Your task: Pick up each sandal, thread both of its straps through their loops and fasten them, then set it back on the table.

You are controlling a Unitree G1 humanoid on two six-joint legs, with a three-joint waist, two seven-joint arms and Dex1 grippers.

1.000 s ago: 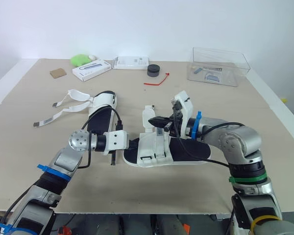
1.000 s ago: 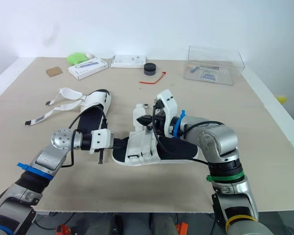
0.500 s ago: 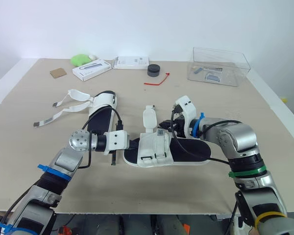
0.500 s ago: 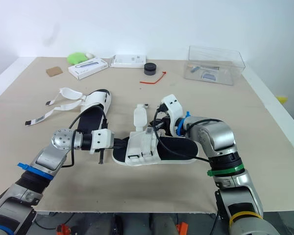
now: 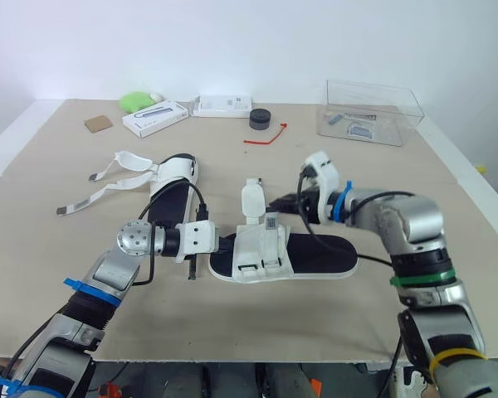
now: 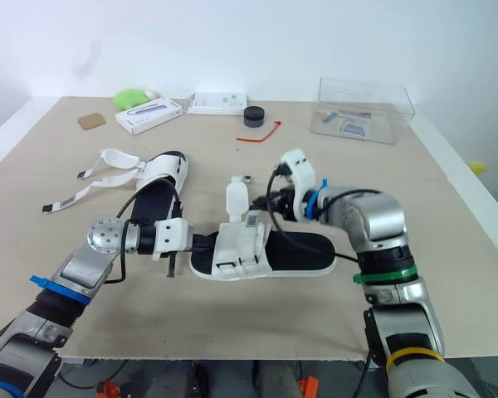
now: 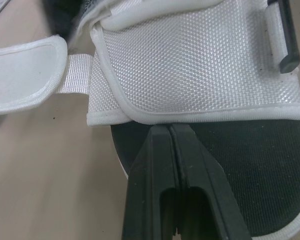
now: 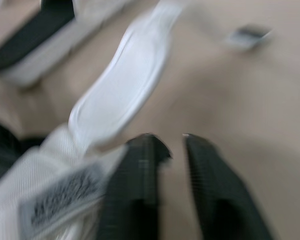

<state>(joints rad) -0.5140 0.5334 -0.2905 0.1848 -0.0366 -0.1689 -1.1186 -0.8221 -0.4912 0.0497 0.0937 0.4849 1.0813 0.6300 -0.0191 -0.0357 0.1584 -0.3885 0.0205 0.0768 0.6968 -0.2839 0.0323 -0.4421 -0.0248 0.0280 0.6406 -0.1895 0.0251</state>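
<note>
Pinning the sandal (image 5: pixel 319 255) at frame centre, the left gripper (image 5: pixel 223 243) is pressing its closed fingers onto the left end — likely steadying it. The right gripper (image 5: pixel 279 204), fingers parted, is hovering beside the loose strap (image 5: pixel 251 201).

One sandal (image 5: pixel 282 255) lay flat in the middle of the table (image 5: pixel 232 323). It had a black sole and a white top. One white strap (image 5: pixel 251 201) stuck out loose on its far side. The other sandal (image 5: pixel 173 189) lay further back on the left. Its two white straps (image 5: pixel 108 178) were open and spread out flat.
</note>
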